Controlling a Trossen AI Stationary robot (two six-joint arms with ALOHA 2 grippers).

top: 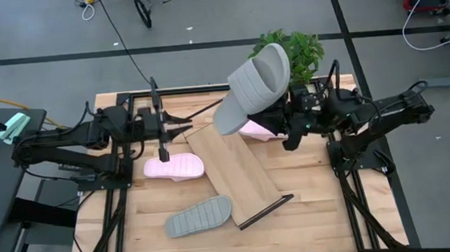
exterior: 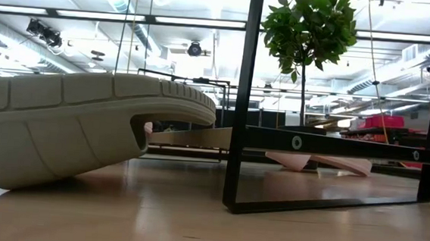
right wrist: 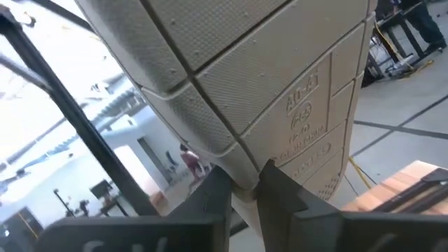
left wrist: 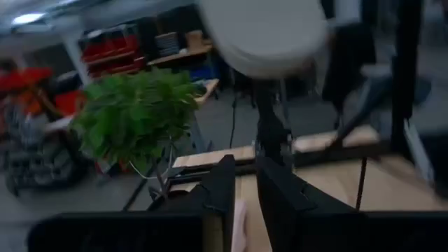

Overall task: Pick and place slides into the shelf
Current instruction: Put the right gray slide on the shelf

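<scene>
My right gripper (right wrist: pixel 248 192) is shut on a grey-green slide (top: pixel 256 87) and holds it high above the shelf's far end. The shelf (top: pixel 236 169) is a light-wood board with dark wire end frames (exterior: pixel 239 99) and stands slantwise on the table. A pink slide (top: pixel 173 167) lies left of the shelf. Another pink slide (top: pixel 259 130) lies partly hidden under the raised one. A second grey-green slide (top: pixel 200 216) lies sole up near the front. My left gripper (top: pixel 185 129) is part open by the shelf's far frame; I cannot tell whether it touches the frame. My right gripper pinches the edge of the grey-green slide's sole (right wrist: pixel 245 171) between its two fingers (right wrist: pixel 280 189). The fingers slant upward from the table's right side. The slide stands above the fingers, tilted and lifted clear, with its ridged sole toward the wrist camera.
A potted plant (top: pixel 296 52) stands at the table's far edge behind the right arm. The shelf's near frame (top: pixel 264 210) stands upright beside the front slide. Bare wood (top: pixel 320 215) lies at the front right.
</scene>
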